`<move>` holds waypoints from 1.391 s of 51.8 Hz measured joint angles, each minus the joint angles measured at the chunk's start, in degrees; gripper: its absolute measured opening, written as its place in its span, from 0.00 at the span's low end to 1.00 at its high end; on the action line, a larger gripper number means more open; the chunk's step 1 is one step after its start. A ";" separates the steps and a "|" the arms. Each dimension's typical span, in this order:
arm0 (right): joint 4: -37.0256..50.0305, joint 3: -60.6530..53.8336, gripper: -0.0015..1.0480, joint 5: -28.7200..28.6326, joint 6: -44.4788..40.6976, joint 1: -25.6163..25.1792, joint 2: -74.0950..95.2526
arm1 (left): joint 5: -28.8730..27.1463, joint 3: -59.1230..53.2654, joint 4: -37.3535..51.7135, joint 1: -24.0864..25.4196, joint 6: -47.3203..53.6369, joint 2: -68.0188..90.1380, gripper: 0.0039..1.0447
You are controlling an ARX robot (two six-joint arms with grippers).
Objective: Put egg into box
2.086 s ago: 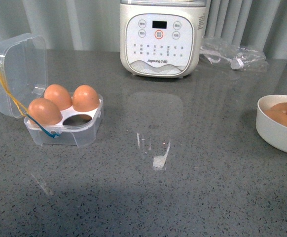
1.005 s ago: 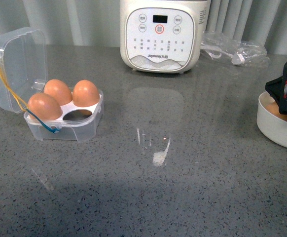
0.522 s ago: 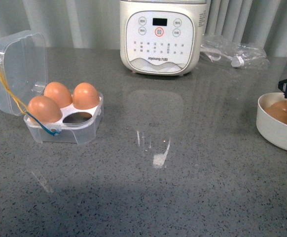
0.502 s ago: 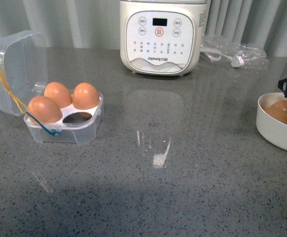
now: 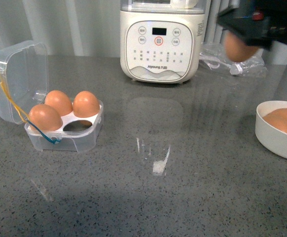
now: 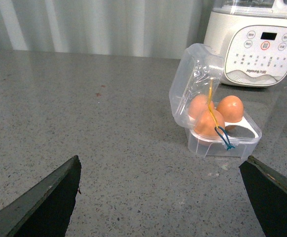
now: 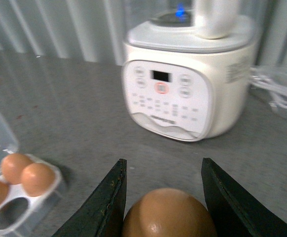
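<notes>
My right gripper (image 5: 242,37) is shut on the egg (image 5: 238,48), holding it high above the table at the far right, in front of the cooker's right side. In the right wrist view the egg (image 7: 169,213) sits between the dark fingers (image 7: 109,202). The box (image 5: 64,129) stands open at the left with its clear lid (image 5: 17,79) up; it holds three eggs and its front right hole (image 5: 78,126) is empty. It also shows in the left wrist view (image 6: 222,140) and the right wrist view (image 7: 20,207). My left gripper (image 6: 165,197) is open over bare table, short of the box.
A white electric cooker (image 5: 162,42) stands at the back centre. A round white bowl (image 5: 276,133) with more eggs sits at the right edge. A crumpled clear plastic bag (image 5: 237,61) lies behind it. The grey stone table (image 5: 183,173) stretches between box and bowl.
My right gripper has risen out of the bowl with an egg and moved up and left, now high beside the cooker. The box and its eggs have not moved.
</notes>
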 joint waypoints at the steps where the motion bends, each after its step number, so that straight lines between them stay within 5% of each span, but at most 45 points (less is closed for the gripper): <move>1: 0.00 0.39 0.38 -0.26 0.00 0.50 0.48 | 0.00 0.00 0.00 0.00 0.00 0.00 0.94; 20: 9.94 7.50 0.38 -9.31 1.60 12.37 16.09 | 0.00 0.00 0.00 0.00 0.00 0.00 0.94; 72: 3.74 20.04 0.38 -12.20 1.44 17.62 27.78 | 0.00 0.00 0.00 0.00 0.00 0.00 0.94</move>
